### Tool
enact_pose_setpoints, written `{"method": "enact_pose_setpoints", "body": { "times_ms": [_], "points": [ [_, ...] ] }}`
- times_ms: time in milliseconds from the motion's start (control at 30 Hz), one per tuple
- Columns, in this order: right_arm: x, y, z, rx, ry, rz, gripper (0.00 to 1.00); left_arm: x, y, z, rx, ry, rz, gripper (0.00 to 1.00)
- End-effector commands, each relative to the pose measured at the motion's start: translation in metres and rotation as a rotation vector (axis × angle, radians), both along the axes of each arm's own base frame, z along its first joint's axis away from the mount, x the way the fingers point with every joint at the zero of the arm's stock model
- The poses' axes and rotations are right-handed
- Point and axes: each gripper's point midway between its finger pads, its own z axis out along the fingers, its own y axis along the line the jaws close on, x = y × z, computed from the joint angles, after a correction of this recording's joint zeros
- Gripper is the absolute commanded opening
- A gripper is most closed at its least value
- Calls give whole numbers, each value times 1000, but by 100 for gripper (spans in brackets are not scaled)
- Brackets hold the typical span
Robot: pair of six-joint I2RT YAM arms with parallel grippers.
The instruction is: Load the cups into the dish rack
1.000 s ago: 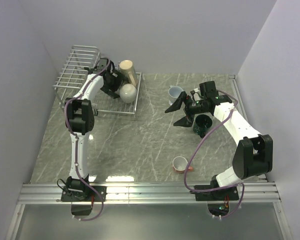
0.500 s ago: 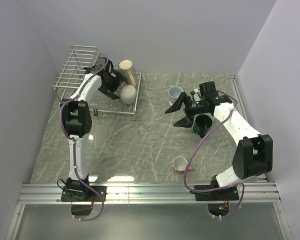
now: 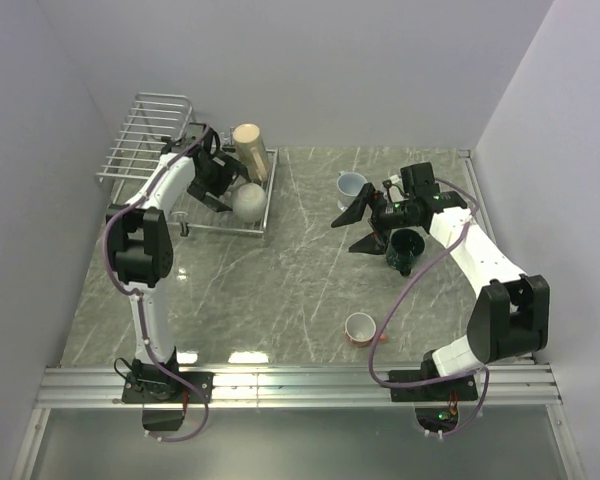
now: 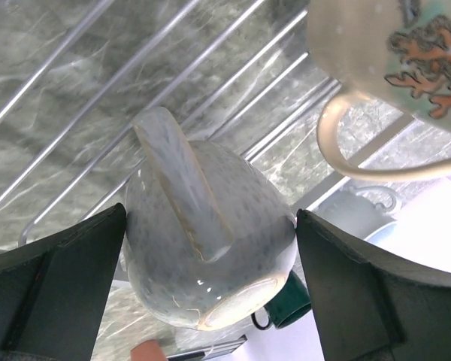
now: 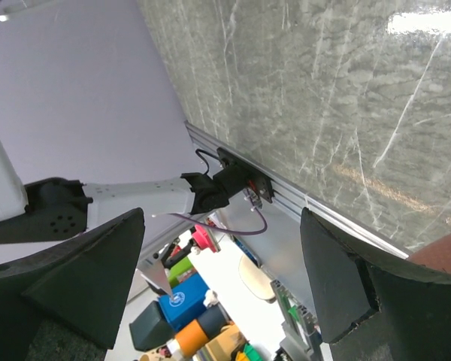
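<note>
left gripper [image 3: 223, 188] is reaching into the dish rack [image 3: 145, 130], jaws spread wide.
its fingers [image 4: 60, 286] are flanking the cream-white cup [image 3: 247, 200] inside; right gripper [image 3: 355, 228] is hovering agape well right of the dish rack.

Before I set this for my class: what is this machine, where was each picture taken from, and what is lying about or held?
Two white robot arms are bolted at the near edge of a table; each ends in a two-fingered claw. One picture looks down from above; the other two come from cameras on the wrists. On the table stand a pale blue cup, a dark green cup and a small orange cup. In the wire dish rack lie a tall beige cup and a pale mug. The left claw straddles that mug, wide open; a firm grip isn't evident. The right claw is open and empty.
</note>
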Motion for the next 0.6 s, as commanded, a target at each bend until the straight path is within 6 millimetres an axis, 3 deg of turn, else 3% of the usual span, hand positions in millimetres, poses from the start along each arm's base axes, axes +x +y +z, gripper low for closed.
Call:
{"method": "enact_pose_setpoints", "body": {
  "times_ms": [0, 133, 233, 567],
  "points": [
    [-8, -1, 13, 1, -62, 7, 91, 41, 22, 182, 41, -587, 69, 99],
    [-12, -2, 12, 1, -65, 2, 91, 41, 19, 201, 25, -649, 51, 99],
    [-15, -3, 9, -3, -64, 0, 91, 39, 18, 200, 28, -614, 29, 99],
    [-22, -6, 3, -16, -62, -2, 91, 23, 16, 132, 20, -478, 0, 99]
  ]
}}
